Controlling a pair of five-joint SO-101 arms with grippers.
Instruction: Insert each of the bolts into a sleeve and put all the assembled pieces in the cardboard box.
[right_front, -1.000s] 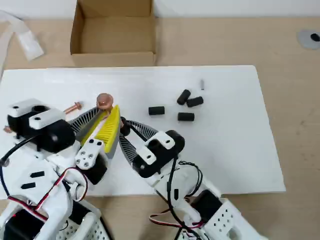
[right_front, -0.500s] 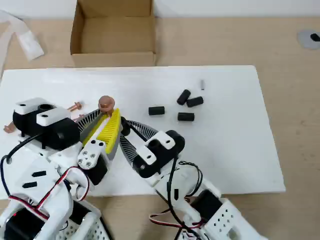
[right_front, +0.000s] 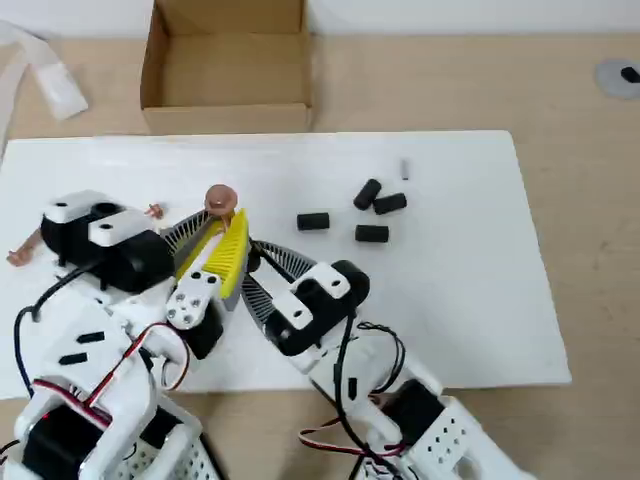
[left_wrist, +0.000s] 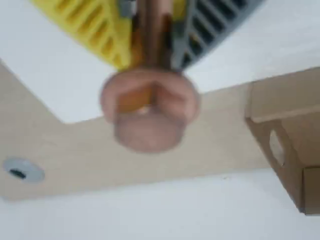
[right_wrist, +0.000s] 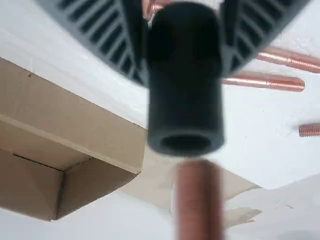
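- Over the last second the left end effector (right_front: 220, 220) has been carried a little toward the right end effector (right_front: 250, 262), and the bolt (right_front: 220, 197) has been carried with it. The right end effector has been kept in place.
- The bolt is pinched by its shank between the yellow and grey fingers of the left end effector, head outward.
- The sleeve (right_wrist: 185, 85) is pinched across its body by the right end effector. The bolt's shank tip is seen just beyond the sleeve's open bore, roughly in line with it and not yet entered.
- Alignment is judged to be under way. Insertion is not yet done, and a straight push along the bore is called for.
- The box (right_front: 225, 65) stands on the worktop (right_front: 450, 80) beyond the white sheet (right_front: 450, 300). Nothing is seen in it, so no assembled piece has been delivered.
- Four loose sleeves (right_front: 372, 234) lie on the sheet, well apart from the box. Loose bolts (right_wrist: 265, 80) also lie on the sheet.
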